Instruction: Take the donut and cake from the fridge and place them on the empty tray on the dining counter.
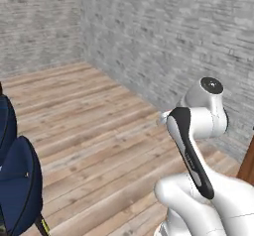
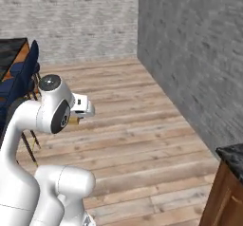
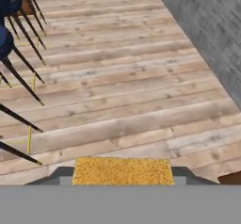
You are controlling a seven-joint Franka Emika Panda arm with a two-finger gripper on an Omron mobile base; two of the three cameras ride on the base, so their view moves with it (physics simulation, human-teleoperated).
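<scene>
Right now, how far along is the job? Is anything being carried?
In hand: the cake, a yellow-orange block, sits between the fingers, so it looks picked up and in transit over the wooden floor. The blue stools and the edge of the dining counter lie off to the left. Left: setting the cake on the tray. The donut's whereabouts cannot be told.

A pale wooden plank floor (image 1: 99, 131) runs to grey brick walls (image 1: 163, 36) that meet in a far corner. Blue stools (image 1: 17, 185) stand on it at the left side, their thin dark legs (image 3: 23, 84) splayed on the planks. Behind the stools a black marble dining counter (image 2: 9, 49) with a wooden edge rises from the floor, and a dark-topped wooden cabinet (image 2: 225, 192) stands at the lower right.
</scene>
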